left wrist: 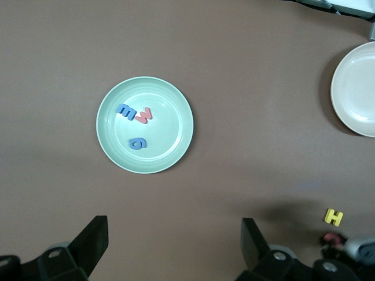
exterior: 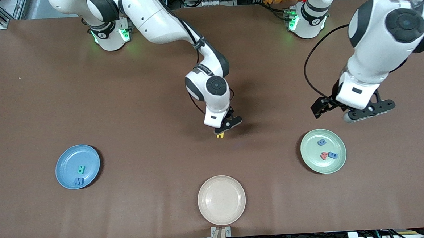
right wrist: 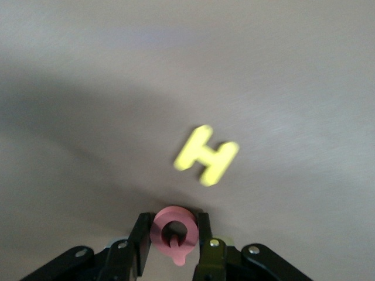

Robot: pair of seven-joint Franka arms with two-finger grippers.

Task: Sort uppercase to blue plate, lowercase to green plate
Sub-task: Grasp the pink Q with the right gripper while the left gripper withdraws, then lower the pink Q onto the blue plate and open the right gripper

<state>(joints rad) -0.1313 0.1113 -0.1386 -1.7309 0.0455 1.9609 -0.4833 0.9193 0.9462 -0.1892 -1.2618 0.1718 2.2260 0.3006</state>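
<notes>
**Front view: sorting stood partly done**

The blue plate held M and R; the green plate held g, w and m. The right gripper clenched the red Q at mid-table, just beside the yellow H lying there. The left gripper waited, spread wide, over the table beside the green plate. No curvy h showed.

Two glossy white arms with black joint caps, black cables, green-lit bases and black tools.

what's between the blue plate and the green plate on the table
In the front view, the yellow H lies between the blue plate and green plate, with the right gripper, holding the red Q, over it.
</notes>
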